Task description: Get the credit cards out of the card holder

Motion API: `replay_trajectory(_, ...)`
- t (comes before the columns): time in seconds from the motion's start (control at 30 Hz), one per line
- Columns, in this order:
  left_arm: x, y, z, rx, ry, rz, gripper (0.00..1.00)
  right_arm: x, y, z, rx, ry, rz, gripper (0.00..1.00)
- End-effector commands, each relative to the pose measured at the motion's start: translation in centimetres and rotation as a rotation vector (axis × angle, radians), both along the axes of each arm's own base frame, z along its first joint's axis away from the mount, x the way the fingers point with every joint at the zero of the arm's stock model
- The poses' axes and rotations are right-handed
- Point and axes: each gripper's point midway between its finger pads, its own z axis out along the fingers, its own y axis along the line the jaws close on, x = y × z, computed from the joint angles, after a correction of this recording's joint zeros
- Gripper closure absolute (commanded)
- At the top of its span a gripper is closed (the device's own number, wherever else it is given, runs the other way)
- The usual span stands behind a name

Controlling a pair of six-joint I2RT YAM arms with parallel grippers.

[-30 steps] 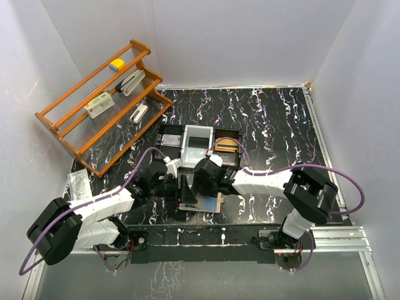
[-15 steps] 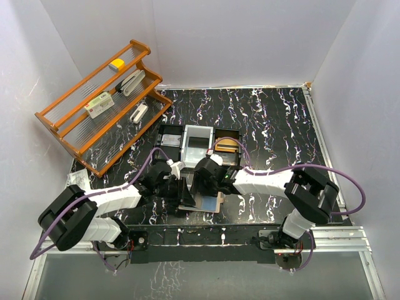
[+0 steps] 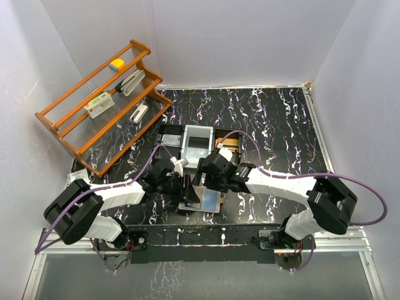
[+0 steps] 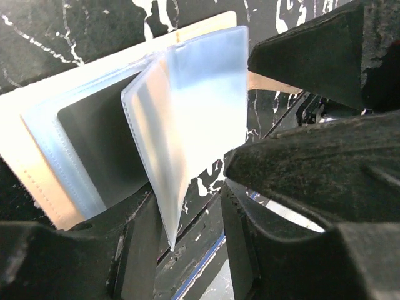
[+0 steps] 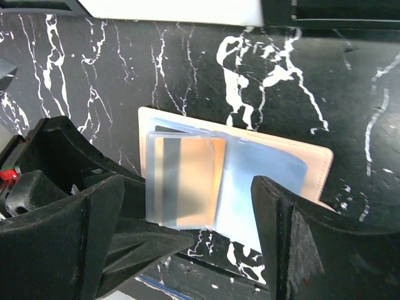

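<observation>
The beige card holder (image 3: 214, 210) lies open near the table's front edge, its clear sleeves fanned out. In the right wrist view, one orange credit card (image 5: 190, 178) with a dark stripe sits inside the top sleeve over the holder (image 5: 306, 162). My right gripper (image 3: 209, 182) hovers above it, open (image 5: 200, 215), fingers wide on either side of the sleeves. In the left wrist view a clear sleeve (image 4: 194, 112) stands up from the holder (image 4: 19, 156). Its lower corner hangs between the fingers of my left gripper (image 4: 187, 247), which is open and not pinching it (image 3: 185, 186).
A black and grey three-compartment tray (image 3: 187, 147) stands just behind the holder, with orange cards (image 3: 229, 145) in its right compartment. A wooden rack (image 3: 69, 134) with small items fills the back left. A clear bag (image 3: 78, 181) lies at the left edge.
My right gripper has opened wide and its arm has swung out to the right. The left gripper has stayed at the holder, and a sleeve now stands between its fingers.
</observation>
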Motion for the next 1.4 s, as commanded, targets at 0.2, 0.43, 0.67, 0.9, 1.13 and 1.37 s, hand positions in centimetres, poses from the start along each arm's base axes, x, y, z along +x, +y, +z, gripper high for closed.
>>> replay_trajectory(0.2,0.4,-2.9,2.9,-0.094,-0.038,-0.089,0.53,0.9,-4.8,3.2,-0.014,-0.092,-0.199,0.17)
replay_trajectory(0.43,-0.9,-5.2,4.3,-0.145,-0.013,-0.188,0.46,0.4,-6.9,4.2,0.074,-0.122,-0.293,0.16)
replay_trajectory(0.67,0.8,-2.2,5.3,-0.001,-0.140,-0.057,0.46,-0.1,-5.8,6.0,0.247,-0.171,-0.242,0.27)
replay_trajectory(0.9,2.9,1.8,4.9,0.158,-0.216,0.158,0.47,-0.7,-2.9,6.8,0.356,-0.174,-0.126,0.47)
replay_trajectory(1.13,3.8,3.3,4.8,0.228,-0.227,0.244,0.44,-0.9,-0.1,4.8,0.287,-0.089,-0.015,0.59)
replay_trajectory(1.37,3.8,3.1,5.2,0.215,-0.240,0.233,0.34,-0.7,-2.0,-0.7,0.083,-0.019,-0.011,0.61)
